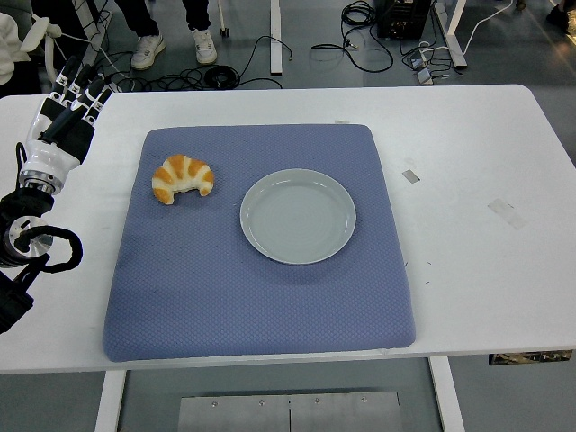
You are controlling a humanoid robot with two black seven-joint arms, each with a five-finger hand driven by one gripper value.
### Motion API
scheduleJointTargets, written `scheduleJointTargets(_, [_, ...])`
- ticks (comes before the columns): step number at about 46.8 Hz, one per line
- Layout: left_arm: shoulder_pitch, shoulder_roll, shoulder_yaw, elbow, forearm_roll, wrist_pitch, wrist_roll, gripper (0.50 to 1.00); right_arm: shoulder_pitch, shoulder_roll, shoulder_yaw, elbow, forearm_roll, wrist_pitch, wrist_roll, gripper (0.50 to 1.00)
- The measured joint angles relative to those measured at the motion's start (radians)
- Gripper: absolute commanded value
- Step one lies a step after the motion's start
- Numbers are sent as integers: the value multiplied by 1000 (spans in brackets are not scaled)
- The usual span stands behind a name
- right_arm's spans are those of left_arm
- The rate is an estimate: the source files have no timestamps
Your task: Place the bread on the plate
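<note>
A golden croissant (183, 177) lies on the blue mat (261, 297), on its left part. An empty pale grey plate (298, 216) sits on the mat to the right of the croissant, apart from it. My left hand (76, 97) is raised over the table's far left edge, well left of the croissant, with its fingers stretched out and holding nothing. My right arm does not show.
The white table (477, 180) carries bits of tape at the right. Beyond the far edge are cables on the floor, table legs and a person's feet (171, 45).
</note>
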Motion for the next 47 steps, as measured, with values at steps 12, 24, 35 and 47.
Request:
scheduleJointTargets(12, [-5,0,0,0,1,2,-2,986,0,0,0,0,0,0,0,1000])
scheduleJointTargets(24, [-6,1,2,0,1,-7,0,986,0,0,0,0,0,0,0,1000])
scheduleJointTargets(35, [5,3,-2,0,0,-15,0,986,0,0,0,0,0,0,0,1000])
scheduleJointTargets(47, [6,26,-4,0,9,-49,-3,986,1,0,1,0,0,0,0,1000])
